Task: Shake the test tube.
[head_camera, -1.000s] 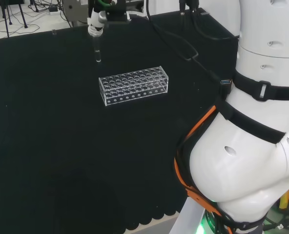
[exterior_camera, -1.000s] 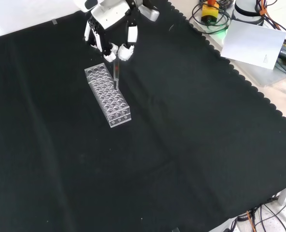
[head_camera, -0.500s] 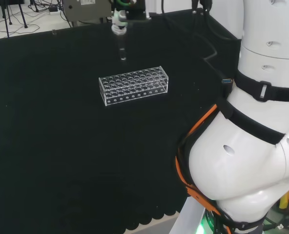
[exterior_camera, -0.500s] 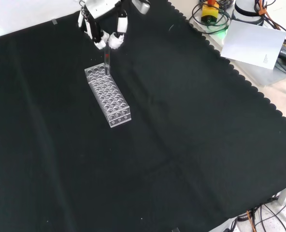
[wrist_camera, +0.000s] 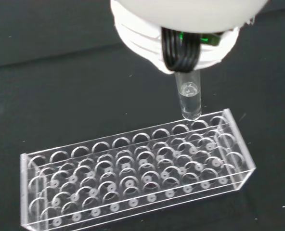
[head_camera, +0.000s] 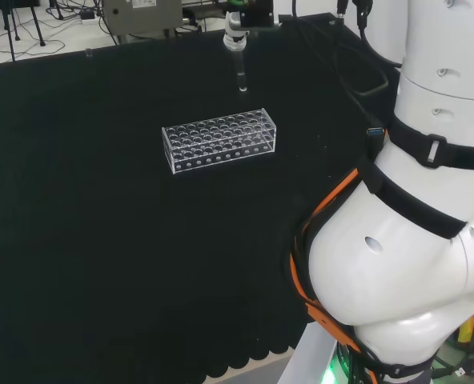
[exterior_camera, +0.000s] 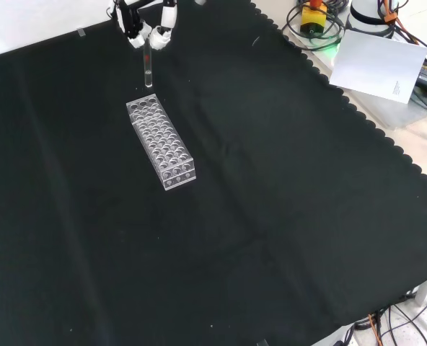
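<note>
In the front view, the hand (exterior_camera: 143, 29) at the top left has its fingers pinched on the top of the test tube (exterior_camera: 148, 71). The tube hangs upright, long axis vertical, rounded end down, clear of the rack (exterior_camera: 161, 142) on the black bench (exterior_camera: 271, 216). No readable writing shows.

A bench under black cloth (exterior_camera: 271, 216) with a scalloped edge carries one clear rack (exterior_camera: 161, 141), lying left of centre and toward the far side in the front view, its holes unfilled.
</note>
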Tool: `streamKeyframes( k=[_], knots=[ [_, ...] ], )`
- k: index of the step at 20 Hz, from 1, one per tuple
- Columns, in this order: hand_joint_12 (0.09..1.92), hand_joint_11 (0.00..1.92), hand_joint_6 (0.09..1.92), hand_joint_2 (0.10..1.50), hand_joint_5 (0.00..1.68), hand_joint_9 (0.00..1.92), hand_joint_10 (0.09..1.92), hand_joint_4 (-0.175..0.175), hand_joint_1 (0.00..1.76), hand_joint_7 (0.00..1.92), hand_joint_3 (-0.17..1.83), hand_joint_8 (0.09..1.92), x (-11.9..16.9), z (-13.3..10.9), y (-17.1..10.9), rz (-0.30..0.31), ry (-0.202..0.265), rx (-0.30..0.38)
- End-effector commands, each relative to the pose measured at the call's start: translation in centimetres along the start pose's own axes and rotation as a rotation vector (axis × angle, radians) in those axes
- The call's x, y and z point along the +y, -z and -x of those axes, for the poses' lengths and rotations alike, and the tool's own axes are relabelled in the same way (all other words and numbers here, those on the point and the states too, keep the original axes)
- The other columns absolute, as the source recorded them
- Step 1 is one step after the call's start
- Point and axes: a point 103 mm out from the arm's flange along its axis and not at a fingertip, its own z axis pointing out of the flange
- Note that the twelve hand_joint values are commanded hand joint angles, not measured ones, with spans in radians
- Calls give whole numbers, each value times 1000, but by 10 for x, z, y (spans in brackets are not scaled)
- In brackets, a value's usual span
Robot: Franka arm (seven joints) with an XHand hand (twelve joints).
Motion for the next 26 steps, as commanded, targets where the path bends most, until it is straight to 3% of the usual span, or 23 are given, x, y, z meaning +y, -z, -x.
streamKeyframes(
  k=[1,10,15,20,26],
  knots=[
    [1207,732,392,615,1391,1486,87,-175,1433,1491,610,486,-2,-16,-2,-6,29,13],
    [1207,731,390,613,1392,1489,87,-175,1433,1492,614,486,-7,-83,-6,-21,157,54],
    [1207,731,389,612,1393,1490,87,-175,1433,1492,616,486,-10,-103,-6,-25,203,63],
    [1207,730,389,611,1393,1491,87,-175,1433,1492,617,486,-8,-98,-7,-26,191,44],
    [1207,729,389,610,1394,1492,87,-175,1433,1492,618,487,-2,-62,-10,-31,120,10]
  ],
)
